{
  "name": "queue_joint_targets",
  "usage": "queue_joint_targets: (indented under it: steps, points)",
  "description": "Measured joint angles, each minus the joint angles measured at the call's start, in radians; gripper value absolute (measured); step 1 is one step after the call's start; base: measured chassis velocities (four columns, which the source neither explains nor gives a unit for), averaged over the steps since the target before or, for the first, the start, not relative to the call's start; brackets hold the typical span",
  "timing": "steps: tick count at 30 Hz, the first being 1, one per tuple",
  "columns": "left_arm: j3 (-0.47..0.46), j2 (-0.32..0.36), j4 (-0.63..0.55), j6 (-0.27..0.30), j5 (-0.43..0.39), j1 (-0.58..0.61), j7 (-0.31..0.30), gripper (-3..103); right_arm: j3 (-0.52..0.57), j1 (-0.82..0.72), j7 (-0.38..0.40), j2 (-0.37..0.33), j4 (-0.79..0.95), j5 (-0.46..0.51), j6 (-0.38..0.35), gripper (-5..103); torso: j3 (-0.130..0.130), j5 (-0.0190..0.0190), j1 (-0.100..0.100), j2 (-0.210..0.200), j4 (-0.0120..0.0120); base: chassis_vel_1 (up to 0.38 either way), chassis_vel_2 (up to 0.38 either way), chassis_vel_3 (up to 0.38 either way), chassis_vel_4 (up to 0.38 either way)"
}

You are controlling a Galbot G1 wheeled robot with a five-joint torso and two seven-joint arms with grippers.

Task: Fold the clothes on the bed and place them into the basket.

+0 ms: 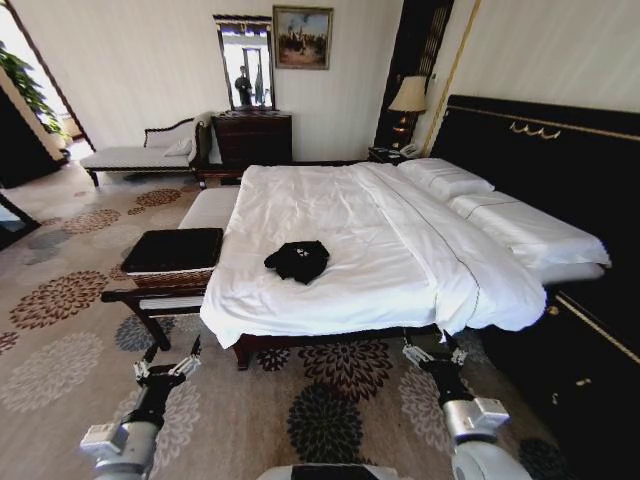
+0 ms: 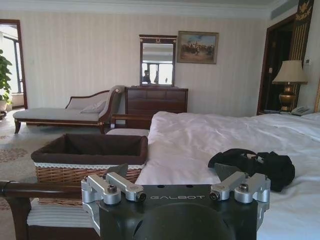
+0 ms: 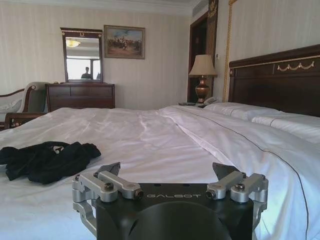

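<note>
The clothes [image 1: 297, 261] are a small black bundle, crumpled on the near half of the wide white bed [image 1: 350, 215]. They also lie on the sheet in the left wrist view [image 2: 255, 165] and the right wrist view [image 3: 47, 159]. The brown wicker basket [image 1: 173, 255], dark on top, stands on a bench to the left of the bed; its dark lining shows in the left wrist view [image 2: 90, 155]. My left gripper [image 1: 167, 368] hangs open over the carpet, short of the bench. My right gripper [image 1: 432, 353] is open at the bed's near edge. Nothing is held by either gripper [image 2: 172, 172] [image 3: 167, 170].
A dark wooden bench [image 1: 150, 298] with a striped cushion carries the basket. Patterned carpet [image 1: 320, 410] lies between me and the bed. A black headboard [image 1: 560, 160] is on the right, with a chaise longue [image 1: 150, 150], a dresser [image 1: 255, 135] and a lamp [image 1: 408, 98] at the far wall.
</note>
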Motion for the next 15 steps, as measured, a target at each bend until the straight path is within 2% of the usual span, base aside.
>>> queue_joint_targets:
  steps: [15]
  points:
    - [0.012,-0.014,0.011,-0.007,0.019,0.0,-0.001,98,-0.002,0.0,0.001,0.01,-0.002,-0.005,0.0,100,0.0,0.0,0.0,0.0,0.0,0.0,0.0,0.0,0.0]
